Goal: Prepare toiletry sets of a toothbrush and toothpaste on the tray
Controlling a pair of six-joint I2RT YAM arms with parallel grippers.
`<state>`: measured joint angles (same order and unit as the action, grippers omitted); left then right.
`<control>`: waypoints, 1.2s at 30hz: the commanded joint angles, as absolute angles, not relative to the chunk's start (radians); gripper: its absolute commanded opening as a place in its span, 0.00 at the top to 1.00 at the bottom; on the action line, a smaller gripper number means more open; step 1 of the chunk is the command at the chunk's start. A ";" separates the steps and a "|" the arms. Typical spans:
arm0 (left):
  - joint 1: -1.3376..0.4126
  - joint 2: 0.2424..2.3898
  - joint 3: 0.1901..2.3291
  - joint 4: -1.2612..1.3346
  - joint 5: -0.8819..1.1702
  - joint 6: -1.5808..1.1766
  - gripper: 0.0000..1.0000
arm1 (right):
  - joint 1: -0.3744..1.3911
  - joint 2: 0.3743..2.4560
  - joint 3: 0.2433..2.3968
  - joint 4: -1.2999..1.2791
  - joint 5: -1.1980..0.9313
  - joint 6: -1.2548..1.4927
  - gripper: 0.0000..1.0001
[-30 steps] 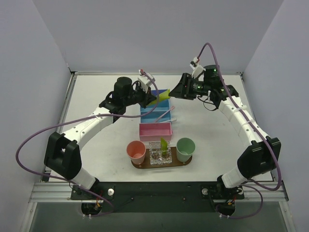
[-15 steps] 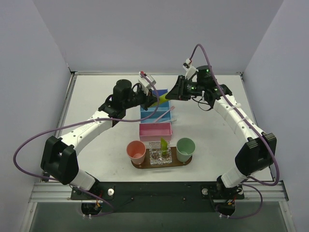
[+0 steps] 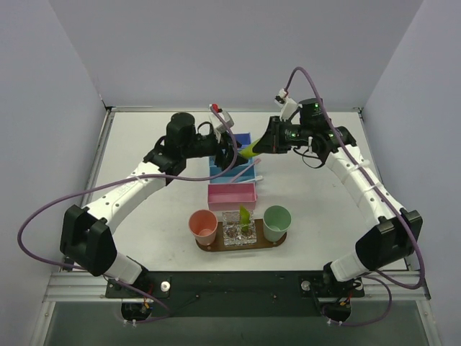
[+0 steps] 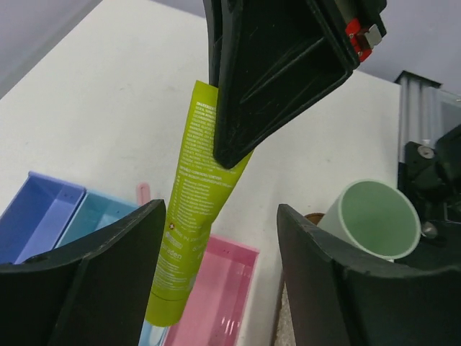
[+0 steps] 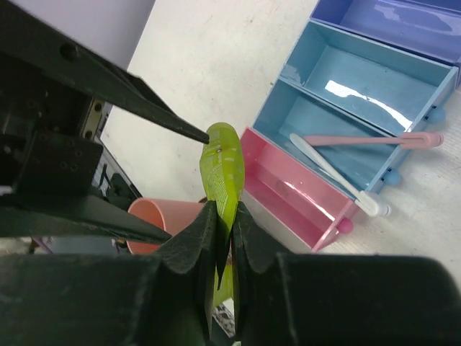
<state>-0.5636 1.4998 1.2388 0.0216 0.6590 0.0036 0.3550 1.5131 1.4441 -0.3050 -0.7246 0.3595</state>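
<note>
**Now the tube is being passed across**

The toothpaste [image 3: 247,152] is held in mid-air above the bins [image 3: 232,189], pinched at one end by the right gripper [image 5: 223,213], whose fingers are clamped tight on it. The left gripper [image 4: 220,216] is spread wide around the tube's other end, and no contact can be made out, so the handover is judged as good as done. A second tube [image 3: 245,214] is already stood in the clear holder [image 3: 239,233] on the tray [image 3: 209,248]. Both toothbrushes [image 5: 333,175] are seen lying in the teal bin [image 5: 346,76]. Next, the tube has to be carried down to the tray and set in clear of the mint cup [image 3: 276,222]. Against a second ago, the right gripper has been brought in from the right, and the tube, then at the left gripper's tip, has been taken over
</note>
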 commanded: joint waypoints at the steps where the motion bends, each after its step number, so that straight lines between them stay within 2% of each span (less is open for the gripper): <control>1: -0.534 1.434 1.321 0.018 0.906 -0.051 0.26 | 0.362 1.427 1.542 -0.463 -0.821 0.183 1.00; 5: -0.514 1.420 1.309 0.055 1.037 -0.138 0.24 | 0.405 1.390 1.578 -0.600 -0.822 0.108 1.00; 12: -0.523 1.408 1.235 0.135 1.216 -0.261 0.22 | 0.477 1.304 1.552 -0.657 -0.868 0.064 1.00; 22: -0.646 1.411 1.138 0.238 1.321 -0.357 0.23 | 0.545 1.220 1.490 -0.657 -0.842 0.017 1.00; 27: -0.686 1.419 1.127 0.264 1.307 -0.380 0.33 | 0.580 1.198 1.453 -0.658 -0.835 -0.021 1.00; 28: -0.687 1.420 1.126 0.265 1.307 -0.382 0.37 | 0.583 1.197 1.450 -0.657 -0.830 -0.023 1.00; 29: -0.689 1.424 1.126 0.265 1.307 -0.383 0.45 | 0.584 1.193 1.447 -0.658 -0.824 -0.028 1.00; 36: -0.695 1.436 1.126 0.243 1.287 -0.362 0.73 | 0.592 1.181 1.443 -0.657 -0.816 -0.023 1.00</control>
<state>-0.6868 1.4376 1.1164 0.2039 1.2686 -0.3813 0.5903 1.2125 1.4464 -0.6750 -0.8154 -0.0025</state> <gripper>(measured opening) 0.344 0.057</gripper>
